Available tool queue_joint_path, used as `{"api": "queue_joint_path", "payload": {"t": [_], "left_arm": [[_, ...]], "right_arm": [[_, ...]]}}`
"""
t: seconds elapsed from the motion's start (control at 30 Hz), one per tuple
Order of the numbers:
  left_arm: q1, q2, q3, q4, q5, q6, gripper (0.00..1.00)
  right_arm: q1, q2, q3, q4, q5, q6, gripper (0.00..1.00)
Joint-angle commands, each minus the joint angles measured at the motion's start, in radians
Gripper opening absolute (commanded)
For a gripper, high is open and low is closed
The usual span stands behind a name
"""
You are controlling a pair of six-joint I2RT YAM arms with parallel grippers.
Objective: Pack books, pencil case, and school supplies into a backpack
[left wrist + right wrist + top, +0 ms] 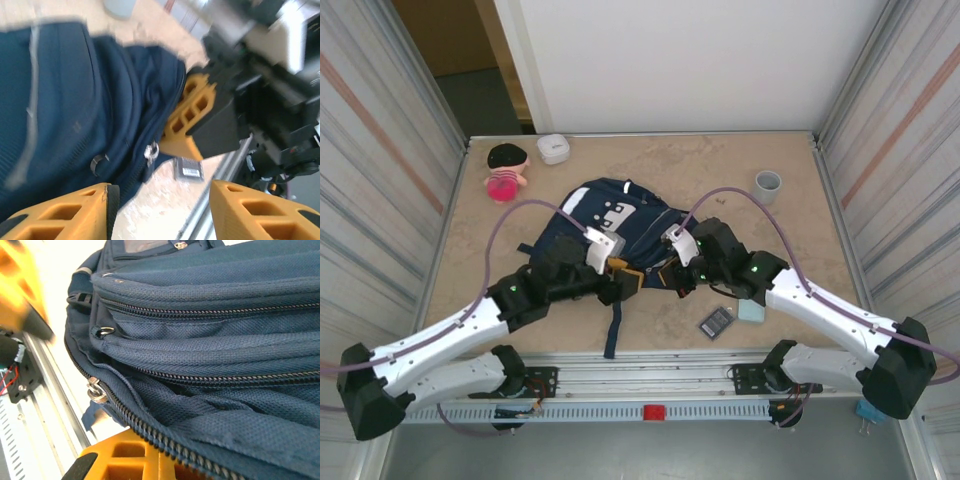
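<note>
The navy backpack [615,215] lies mid-table, its zipped edge towards the arms. My right gripper [672,275] is shut on the fabric at the backpack's [210,340] opening edge; the zipper runs over its lower orange finger [130,460]. My left gripper [160,200] stands open just beside the backpack's [60,110] near edge, with bare table between its fingers. A zipper pull [151,150] hangs close ahead of it. The dark grey gridded rectangle [716,321] lies on the table, and the pale teal pencil case [752,311] shows partly under the right arm. The book and the silvery-white bar are out of view.
A grey cup [767,183] stands at the back right. A white rounded box [553,148] and a pink doll [505,168] sit at the back left. A backpack strap [612,335] trails to the table's near edge, where a metal rail [650,385] runs.
</note>
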Motion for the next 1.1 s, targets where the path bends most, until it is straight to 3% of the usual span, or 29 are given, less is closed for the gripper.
{"api": "queue_joint_path", "payload": {"t": [0.0, 0.27, 0.43, 0.5, 0.57, 0.67, 0.83, 1.07], "left_arm": [[-0.046, 0.063, 0.026, -0.051, -0.099, -0.248, 0.52], [-0.066, 0.169, 0.030, 0.075, -0.181, -0.289, 0.49], [-0.067, 0.185, 0.005, 0.130, -0.248, -0.296, 0.39], [-0.067, 0.195, 0.010, 0.143, -0.245, -0.287, 0.31], [-0.065, 0.190, 0.017, 0.118, -0.250, -0.280, 0.15], [-0.067, 0.148, 0.014, 0.037, -0.280, -0.257, 0.00], [-0.038, 0.034, -0.034, -0.113, -0.300, -0.240, 0.00], [0.010, -0.040, -0.082, -0.186, -0.263, -0.211, 0.00]], "right_arm": [[0.018, -0.030, 0.064, 0.038, -0.037, 0.001, 0.00], [0.037, -0.032, 0.076, 0.029, -0.074, 0.003, 0.00], [0.040, -0.045, 0.076, 0.029, -0.088, 0.007, 0.00], [0.040, -0.048, 0.078, 0.027, -0.091, 0.010, 0.00], [0.039, -0.052, 0.081, 0.006, -0.072, 0.008, 0.00], [0.011, -0.066, 0.066, -0.032, -0.045, -0.010, 0.00], [-0.082, -0.089, 0.031, -0.077, -0.089, -0.027, 0.00], [-0.105, -0.094, 0.036, -0.110, -0.109, -0.050, 0.00]]}}
